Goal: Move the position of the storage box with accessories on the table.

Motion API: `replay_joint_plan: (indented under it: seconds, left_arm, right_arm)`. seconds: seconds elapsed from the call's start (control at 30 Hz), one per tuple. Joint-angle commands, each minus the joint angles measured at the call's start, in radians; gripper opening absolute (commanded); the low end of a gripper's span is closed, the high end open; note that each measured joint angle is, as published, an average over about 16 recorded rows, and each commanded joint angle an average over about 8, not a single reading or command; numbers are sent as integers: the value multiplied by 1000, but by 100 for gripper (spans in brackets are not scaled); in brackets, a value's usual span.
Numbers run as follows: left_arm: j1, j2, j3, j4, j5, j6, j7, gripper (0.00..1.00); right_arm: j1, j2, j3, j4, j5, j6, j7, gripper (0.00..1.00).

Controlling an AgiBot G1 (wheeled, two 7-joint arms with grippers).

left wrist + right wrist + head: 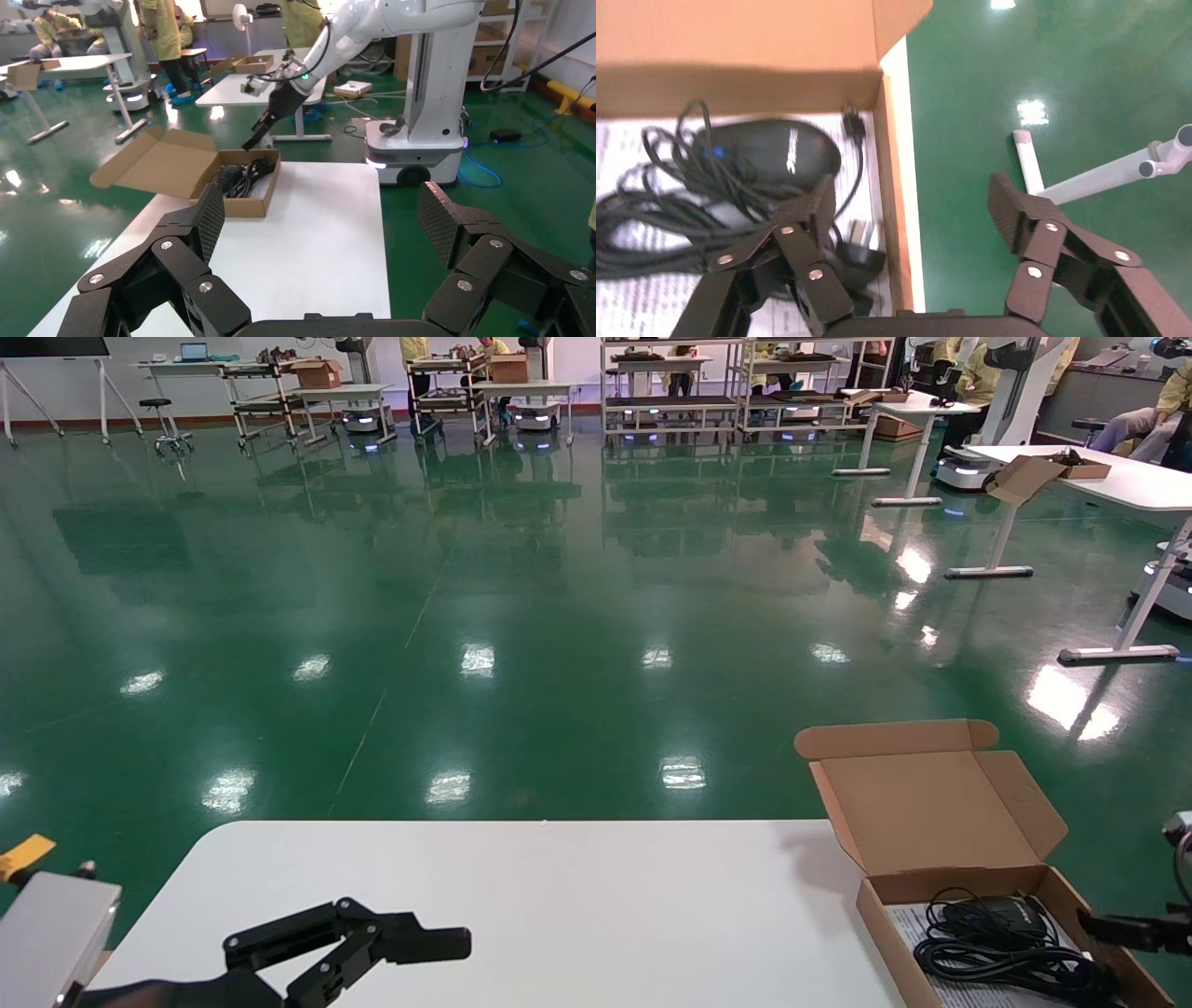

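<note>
The storage box (pixel 880 933) stands open at the table's (pixel 559 896) right front, its lid (pixel 931 808) leaning back. Inside lie a black mouse (pixel 1001 915), coiled black cable (pixel 1006 961) and a white printed sheet (pixel 913 924). My right gripper (pixel 1117 931) is open at the box's right wall. In the right wrist view it (pixel 912 210) straddles that wall (pixel 890 175): one finger is inside over the cable (pixel 652 217) near the mouse (pixel 772 151), the other outside. My left gripper (pixel 363 947) is open and empty over the table's left front. In the left wrist view it (pixel 320 217) faces the box (pixel 242 203).
The box sits close to the table's right edge (pixel 905 140), with green floor beyond. Another white table (pixel 1117 477) with a cardboard box (pixel 1034 475) stands at the far right. Racks and desks line the back wall. My white base (pixel 422 140) stands beside the table.
</note>
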State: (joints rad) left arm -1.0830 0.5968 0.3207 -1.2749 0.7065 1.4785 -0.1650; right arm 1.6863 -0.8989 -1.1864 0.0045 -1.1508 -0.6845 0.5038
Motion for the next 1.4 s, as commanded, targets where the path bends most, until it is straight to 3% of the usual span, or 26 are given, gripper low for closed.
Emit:
replay_joint_plan:
  seconds: [0.03, 0.63, 0.93, 1.03, 1.2, 1.3, 1.4]
  left_arm:
    - [0, 0, 0, 0, 0, 0, 0, 100]
    - [0, 0, 1, 0, 0, 0, 0, 100]
    - [0, 0, 1, 0, -1, 0, 0, 100]
    - [0, 0, 1, 0, -1, 0, 0, 100]
    - [0, 0, 1, 0, -1, 0, 1, 100]
    - [0, 0, 1, 0, -1, -1, 1, 100]
    - [0, -1, 1, 0, -1, -1, 1, 100]
  right_arm:
    - [6, 2, 5, 0, 7, -2, 4, 100]
    - [139, -11, 73, 4, 105, -52, 102, 100]
    - [201, -28, 149, -18, 214, -72, 243, 100]
    - [213, -27, 181, -16, 260, -118, 306, 100]
    - [240, -7, 214, 17, 306, -276, 383, 100]
    - [256, 9, 223, 39, 321, -376, 412, 100]
    - [265, 19, 228, 48, 329, -424, 424, 100]
